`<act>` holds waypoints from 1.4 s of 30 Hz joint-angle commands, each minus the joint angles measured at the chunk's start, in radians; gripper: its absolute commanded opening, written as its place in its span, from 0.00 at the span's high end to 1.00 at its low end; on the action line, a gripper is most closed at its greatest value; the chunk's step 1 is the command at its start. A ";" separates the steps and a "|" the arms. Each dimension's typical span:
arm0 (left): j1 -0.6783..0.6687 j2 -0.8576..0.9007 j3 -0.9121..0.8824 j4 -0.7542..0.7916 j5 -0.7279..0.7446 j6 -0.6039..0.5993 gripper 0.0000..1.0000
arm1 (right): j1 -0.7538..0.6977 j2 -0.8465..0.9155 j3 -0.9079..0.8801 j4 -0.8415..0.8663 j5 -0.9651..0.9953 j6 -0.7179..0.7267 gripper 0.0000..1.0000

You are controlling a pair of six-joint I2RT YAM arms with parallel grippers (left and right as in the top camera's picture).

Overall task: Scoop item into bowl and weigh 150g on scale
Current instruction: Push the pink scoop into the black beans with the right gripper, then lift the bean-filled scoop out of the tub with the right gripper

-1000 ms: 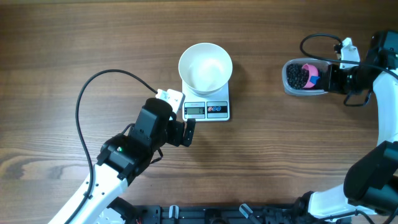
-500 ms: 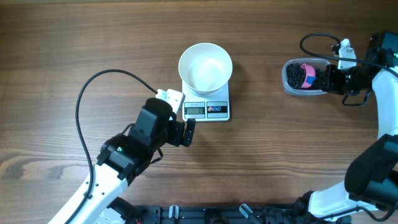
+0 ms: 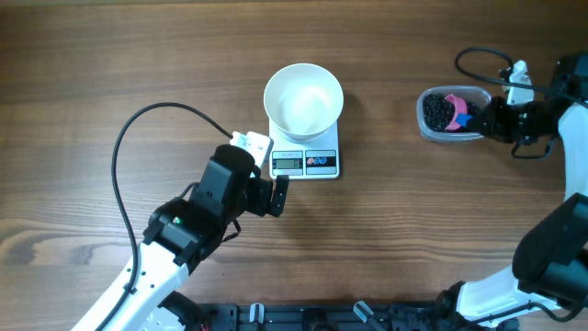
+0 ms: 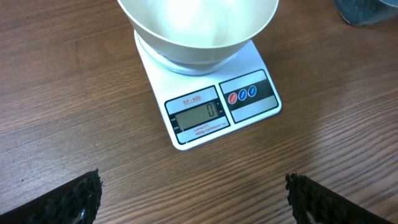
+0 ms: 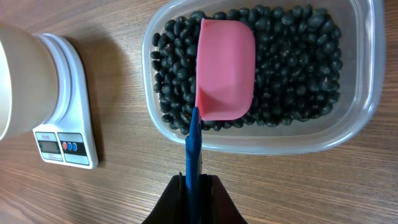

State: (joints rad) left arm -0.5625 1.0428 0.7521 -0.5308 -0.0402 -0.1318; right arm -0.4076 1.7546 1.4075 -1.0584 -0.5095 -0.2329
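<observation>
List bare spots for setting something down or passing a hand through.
Widest bare table lies left of the bowl, past the black cable. Also free: between the scale and the clear tub. Crowded: the bowl fills the scale's platform, the open left hand sits by the scale's front corner, the right hand holds the scoop in the tub.

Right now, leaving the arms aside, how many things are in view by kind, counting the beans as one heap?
white bowl: 1
scale: 1
clear tub: 1
pink scoop: 1
heap of black beans: 1
Total: 5
</observation>
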 commanded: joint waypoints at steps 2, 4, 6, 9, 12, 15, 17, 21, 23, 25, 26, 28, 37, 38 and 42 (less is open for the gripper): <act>0.005 0.001 -0.002 0.000 -0.013 0.020 0.00 | -0.009 0.033 -0.009 -0.007 -0.069 0.000 0.96; 0.005 0.001 -0.002 -0.001 -0.013 0.020 0.00 | -0.009 0.042 -0.009 -0.024 -0.069 -0.001 0.96; 0.005 0.001 -0.002 0.000 -0.013 0.020 0.00 | -0.011 0.053 -0.009 -0.031 -0.069 -0.002 0.96; 0.005 0.001 -0.002 0.000 -0.013 0.020 0.00 | -0.018 0.062 -0.009 -0.008 -0.095 0.001 0.96; 0.005 0.001 -0.002 0.000 -0.013 0.020 0.00 | -0.029 0.064 -0.009 -0.005 -0.141 0.015 0.96; 0.005 0.001 -0.002 0.000 -0.013 0.020 0.00 | -0.049 0.064 -0.009 -0.006 -0.178 0.016 0.96; 0.005 0.001 -0.002 0.000 -0.013 0.020 0.00 | -0.069 0.064 -0.009 -0.006 -0.189 0.022 0.95; 0.005 0.001 -0.002 0.000 -0.013 0.020 0.00 | -0.090 0.071 -0.009 -0.015 -0.188 0.024 0.96; 0.005 0.001 -0.002 0.000 -0.013 0.020 0.00 | -0.097 0.073 -0.009 -0.019 -0.188 0.024 0.96; 0.005 0.001 -0.002 0.000 -0.013 0.020 0.00 | -0.098 0.075 -0.009 -0.020 -0.189 0.024 0.96; 0.005 0.001 -0.002 0.000 -0.013 0.020 0.00 | -0.098 0.076 -0.009 -0.020 -0.192 0.024 0.96; 0.005 0.001 -0.002 0.000 -0.013 0.020 0.00 | -0.098 0.083 -0.009 -0.020 -0.214 0.024 0.96; 0.005 0.001 -0.002 0.000 -0.013 0.020 0.00 | -0.101 0.105 -0.009 -0.031 -0.283 0.027 0.96; 0.005 0.001 -0.002 0.000 -0.013 0.020 0.00 | -0.104 0.105 -0.009 -0.031 -0.302 0.027 0.96; 0.005 0.001 -0.002 0.000 -0.013 0.020 0.00 | -0.124 0.105 -0.009 -0.032 -0.323 0.031 0.96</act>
State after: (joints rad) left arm -0.5625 1.0428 0.7521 -0.5312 -0.0402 -0.1318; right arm -0.5201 1.8328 1.4075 -1.0855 -0.7414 -0.2062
